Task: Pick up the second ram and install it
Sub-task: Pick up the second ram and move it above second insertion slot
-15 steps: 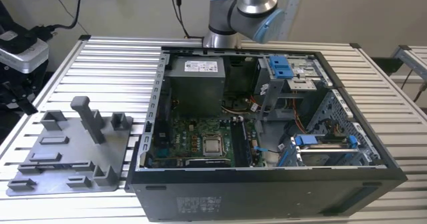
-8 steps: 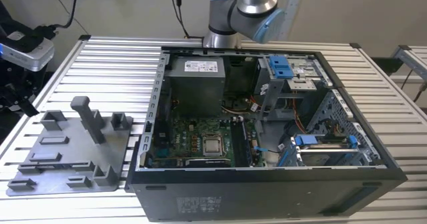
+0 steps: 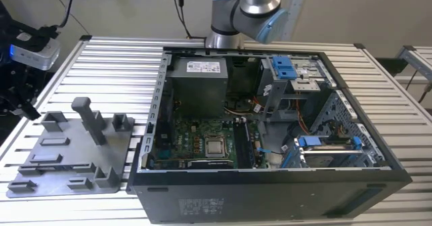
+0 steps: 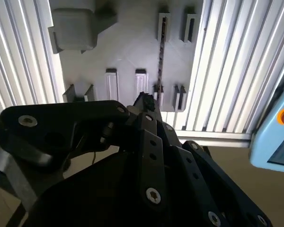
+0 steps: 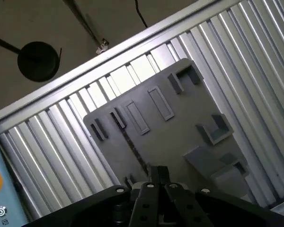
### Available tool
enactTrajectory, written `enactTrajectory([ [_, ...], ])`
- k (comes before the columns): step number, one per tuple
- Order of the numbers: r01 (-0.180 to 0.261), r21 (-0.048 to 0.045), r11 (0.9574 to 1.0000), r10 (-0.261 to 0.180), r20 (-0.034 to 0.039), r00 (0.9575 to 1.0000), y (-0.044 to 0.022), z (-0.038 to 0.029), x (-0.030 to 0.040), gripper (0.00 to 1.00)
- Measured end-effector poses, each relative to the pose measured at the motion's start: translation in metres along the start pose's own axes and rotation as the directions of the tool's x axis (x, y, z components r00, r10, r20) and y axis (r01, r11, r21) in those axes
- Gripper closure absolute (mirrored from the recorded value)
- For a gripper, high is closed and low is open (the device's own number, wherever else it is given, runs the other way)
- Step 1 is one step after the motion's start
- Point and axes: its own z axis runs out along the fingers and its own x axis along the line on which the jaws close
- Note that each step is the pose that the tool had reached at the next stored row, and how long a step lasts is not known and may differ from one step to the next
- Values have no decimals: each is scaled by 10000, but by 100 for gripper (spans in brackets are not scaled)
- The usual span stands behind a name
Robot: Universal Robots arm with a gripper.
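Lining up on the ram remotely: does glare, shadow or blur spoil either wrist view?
Second wrist view: the table slats glare near white, the gripper is a dark, soft foreground mass, yet the second ram reads as a thin dark line on the evenly lit grey tray. First wrist view: milder sheen on the slats, tray evenly lit, ram line fainter.

**Bench contents, non-task items**

Slatted metal table [image 3: 115, 59] carries two items. Grey plastic tray [image 3: 68, 152] lies flat by the table's edge at the exterior view's left, with an upright grey post [image 3: 88, 119] and several slot brackets on it. Just beside it is an open PC case [image 3: 270, 198], side panel off: power supply [image 3: 197, 87] and blue drive latches [image 3: 285, 66] towards the table's far edge, CPU socket [image 3: 216, 146] on the motherboard
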Motion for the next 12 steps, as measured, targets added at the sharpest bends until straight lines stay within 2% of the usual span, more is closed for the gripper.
enactTrajectory([
  [2,359,-9,9994,-359,-15,9994,-1,16,0,89],
  [5,909,-22,9959,-909,-44,9959,-2,34,1,89],
  [9,1562,-32,9877,-1562,-93,9877,-3,53,1,89],
  [12,1946,12,9809,-1946,-125,9808,-3,68,2,89],
])
